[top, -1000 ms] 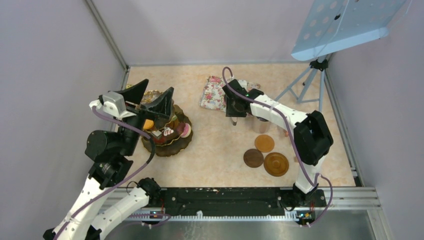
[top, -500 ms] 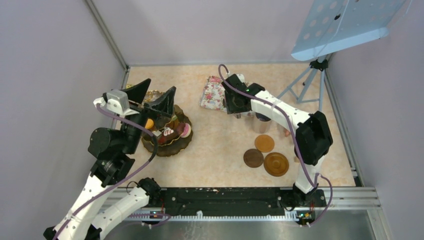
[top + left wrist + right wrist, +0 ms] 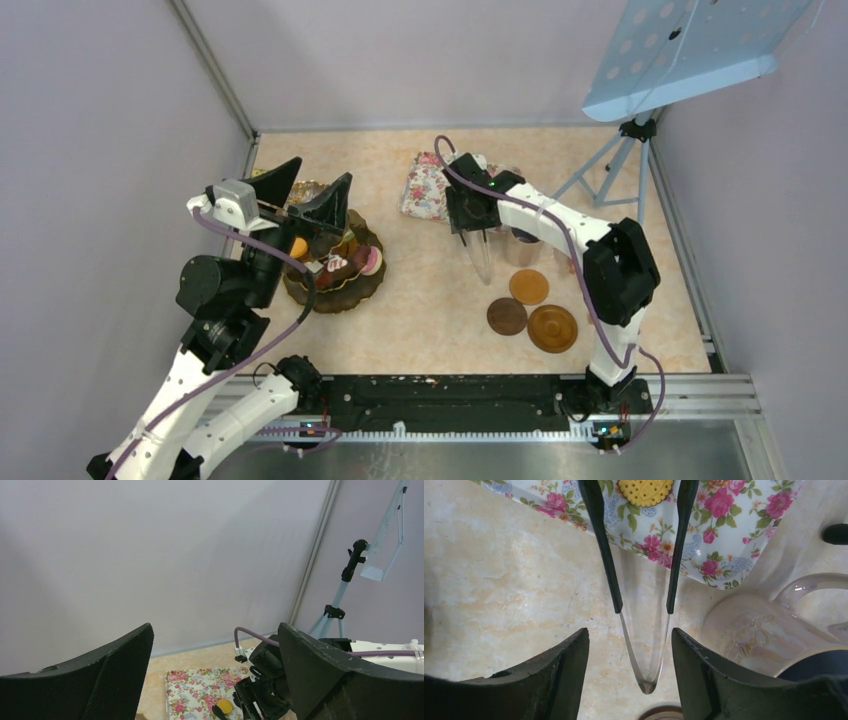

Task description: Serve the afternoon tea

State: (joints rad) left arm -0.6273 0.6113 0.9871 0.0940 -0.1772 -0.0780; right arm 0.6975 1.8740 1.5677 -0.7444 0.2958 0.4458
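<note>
Right claw (image 3: pixel 629 634) agape low over the tongs (image 3: pixel 605 555), arm outstretched

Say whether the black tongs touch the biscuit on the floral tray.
Cannot tell. Right wrist view shows the biscuit between arms of the tongs, whose tips are cropped.

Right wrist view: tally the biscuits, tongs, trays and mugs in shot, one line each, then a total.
Round yellow biscuit: 1
Black-tipped tongs: 1
Rose-patterned tray: 1
Pale mug: 1
Total: 4
</note>
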